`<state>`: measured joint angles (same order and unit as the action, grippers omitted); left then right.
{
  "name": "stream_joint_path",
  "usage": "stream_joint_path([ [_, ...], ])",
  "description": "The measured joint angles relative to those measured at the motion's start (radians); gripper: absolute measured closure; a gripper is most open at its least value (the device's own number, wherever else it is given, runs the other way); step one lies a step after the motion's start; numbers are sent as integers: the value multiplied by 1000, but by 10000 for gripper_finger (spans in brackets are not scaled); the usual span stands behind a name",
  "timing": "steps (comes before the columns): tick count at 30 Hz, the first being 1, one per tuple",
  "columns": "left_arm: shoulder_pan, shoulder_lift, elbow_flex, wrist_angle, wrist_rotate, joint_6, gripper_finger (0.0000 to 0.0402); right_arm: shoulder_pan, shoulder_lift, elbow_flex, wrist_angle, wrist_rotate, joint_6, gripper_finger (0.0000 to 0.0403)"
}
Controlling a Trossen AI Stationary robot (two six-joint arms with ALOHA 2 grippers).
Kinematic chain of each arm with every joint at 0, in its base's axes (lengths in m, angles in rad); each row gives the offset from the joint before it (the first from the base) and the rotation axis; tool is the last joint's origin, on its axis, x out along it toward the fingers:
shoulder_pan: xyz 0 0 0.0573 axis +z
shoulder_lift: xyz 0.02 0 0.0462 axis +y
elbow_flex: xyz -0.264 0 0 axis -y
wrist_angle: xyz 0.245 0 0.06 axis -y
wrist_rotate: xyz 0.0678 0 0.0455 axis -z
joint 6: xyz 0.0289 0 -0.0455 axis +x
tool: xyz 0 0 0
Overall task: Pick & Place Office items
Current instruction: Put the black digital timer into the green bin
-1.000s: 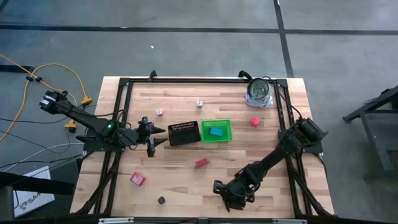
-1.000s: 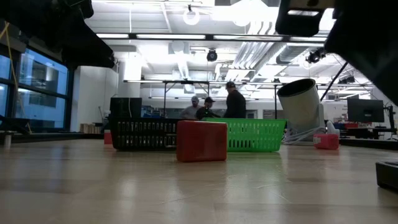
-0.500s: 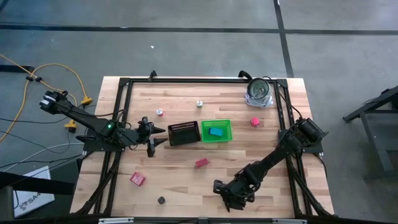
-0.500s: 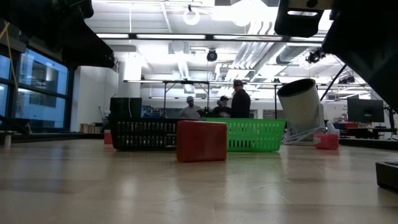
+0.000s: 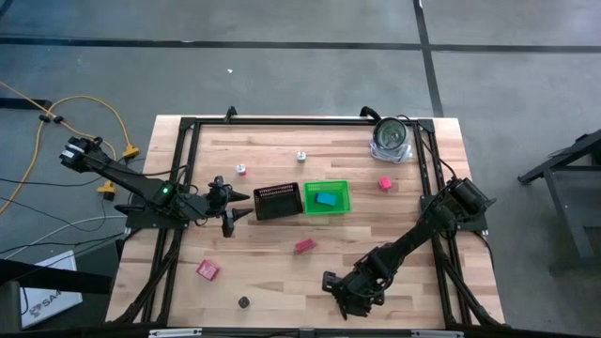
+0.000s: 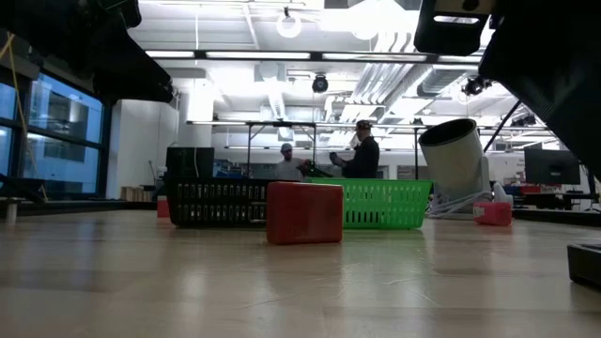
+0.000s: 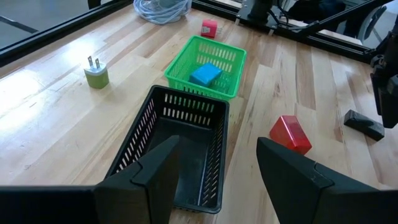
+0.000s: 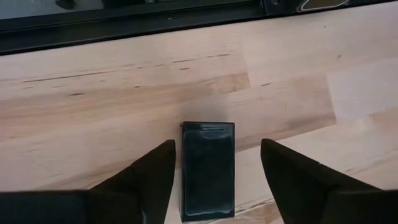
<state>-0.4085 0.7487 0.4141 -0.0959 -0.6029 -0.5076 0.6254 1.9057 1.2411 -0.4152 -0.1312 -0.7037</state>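
Only the people point(image 6: 329, 160) in the room behind the table have shifted since the earlier frames; nothing on the table point(image 5: 282, 282) has moved and both arms sit where they were

At the left edge, the left gripper point(image 5: 237, 210) hovers just beside the black mesh tray point(image 5: 277, 201), pointing toward it. Its fingers point(image 7: 158, 168) are spread apart with nothing between them. Toward the near left corner lies a red-pink block point(image 5: 208, 270), and a small black round bit point(image 5: 244, 302) sits close to the front edge. A tiny pink-and-white bit point(image 5: 241, 170) rests beyond the left gripper.

In the middle, the black mesh tray touches the green bin point(image 5: 344, 208) side by side. I can see nothing in the tray. A blue block point(image 5: 326, 199) lies inside the green bin. Behind the tray sits a small green plug piece point(image 7: 96, 76), apart from both. A red block point(image 5: 304, 246) lies on the bare wood in front of the trays.

Right of centre, near the front edge, the right gripper point(image 5: 344, 293) is low over a black block point(image 8: 208, 169). Its fingers point(image 8: 149, 171) stand wide on either side of the block, with a gap showing on each side, so the block lies free on the wood.

Farther right, a pink block point(image 5: 384, 184) rests beside the green bin but well clear of it. A shiny silver round object point(image 5: 391, 138) sits at the far right corner
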Motion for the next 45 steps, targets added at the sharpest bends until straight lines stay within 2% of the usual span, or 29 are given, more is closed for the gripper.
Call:
stream_joint_path([
  [9, 0, 0, 0, 0, 0, 0, 198, 0, 0, 0, 0, 51, -4, 179],
  [24, 0, 0, 0, 0, 0, 0, 198, -4, 0, -32, 22, 25, 24, 179],
  [34, 0, 0, 0, 1, 0, 0, 198, -21, 61, -31, 38, -36, 24, 179],
  [45, 0, 0, 0, 7, 0, 0, 198, -26, 62, -31, 38, -34, 21, 179],
])
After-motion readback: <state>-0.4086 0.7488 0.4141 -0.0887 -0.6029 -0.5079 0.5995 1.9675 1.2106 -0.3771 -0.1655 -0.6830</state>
